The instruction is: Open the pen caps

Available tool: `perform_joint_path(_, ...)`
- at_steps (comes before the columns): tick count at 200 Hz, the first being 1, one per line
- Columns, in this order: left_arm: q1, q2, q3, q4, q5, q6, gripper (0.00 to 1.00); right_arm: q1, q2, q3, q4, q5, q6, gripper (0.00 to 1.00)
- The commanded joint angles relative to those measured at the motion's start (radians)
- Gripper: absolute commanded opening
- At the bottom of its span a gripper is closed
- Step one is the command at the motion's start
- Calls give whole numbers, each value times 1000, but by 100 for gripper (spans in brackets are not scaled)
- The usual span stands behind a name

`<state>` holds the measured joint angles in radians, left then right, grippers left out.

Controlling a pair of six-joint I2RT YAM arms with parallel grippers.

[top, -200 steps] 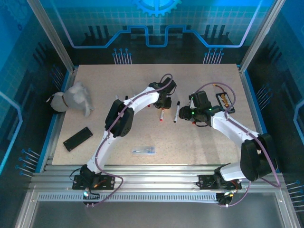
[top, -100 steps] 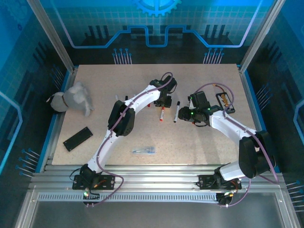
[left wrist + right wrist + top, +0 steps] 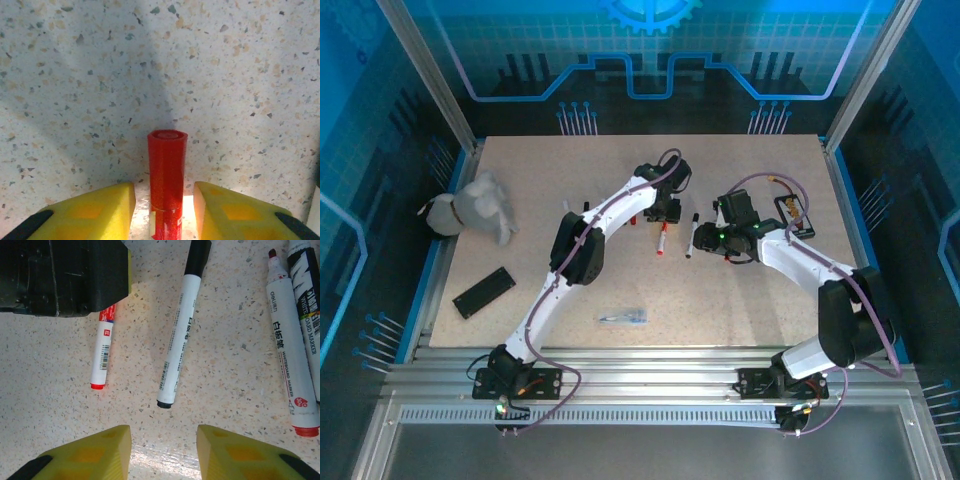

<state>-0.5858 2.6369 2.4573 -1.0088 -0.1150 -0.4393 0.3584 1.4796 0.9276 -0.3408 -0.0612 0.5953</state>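
Note:
A red pen cap (image 3: 167, 165) lies on the speckled table between the yellow fingers (image 3: 100, 210) of my left gripper (image 3: 165, 192). A gap shows on each side of the cap, so the gripper is open around it. From above, my left gripper (image 3: 665, 212) sits over the cap end of the red pen (image 3: 661, 240). My right gripper (image 3: 164, 435) is open and holds nothing. It hovers just short of the butt end of a capped black pen (image 3: 180, 335), whose black cap (image 3: 197, 257) points away. The red pen (image 3: 103, 352) lies to the left of the black pen.
To the right lie an uncapped red-tipped marker (image 3: 287, 355) and a black-labelled marker (image 3: 307, 315). A grey plush toy (image 3: 470, 207) sits at the left edge. Nearer to me are a flat black plate (image 3: 483, 291) and a clear wrapper (image 3: 622, 316).
My right arm has crept a little left and away from me, toward the pens. My left wrist has shifted slightly over the red pen.

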Motion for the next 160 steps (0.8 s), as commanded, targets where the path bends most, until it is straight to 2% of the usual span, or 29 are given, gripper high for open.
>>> perform_joint_path(1,28,46,36,47,-12,-7,38,-14,14,25,12,-11,6,40)
perform_joint_path(52,29,76,54,49,9,-15,38,-16,29,22,22,-13,2,40)
perform_joint_path(96,29,109,87,40,21,-2,29,-14,39,22,31,-32,9,39)
perform_joint_path(120,37,115,91,40,22,3,18,-14,41,29,35,-41,9,39)
perform_joint_path(138,45,114,91,34,33,-3,0,-9,55,40,37,-52,9,39)
perform_joint_path(160,61,82,77,18,76,-21,0,2,80,55,45,-69,15,37)
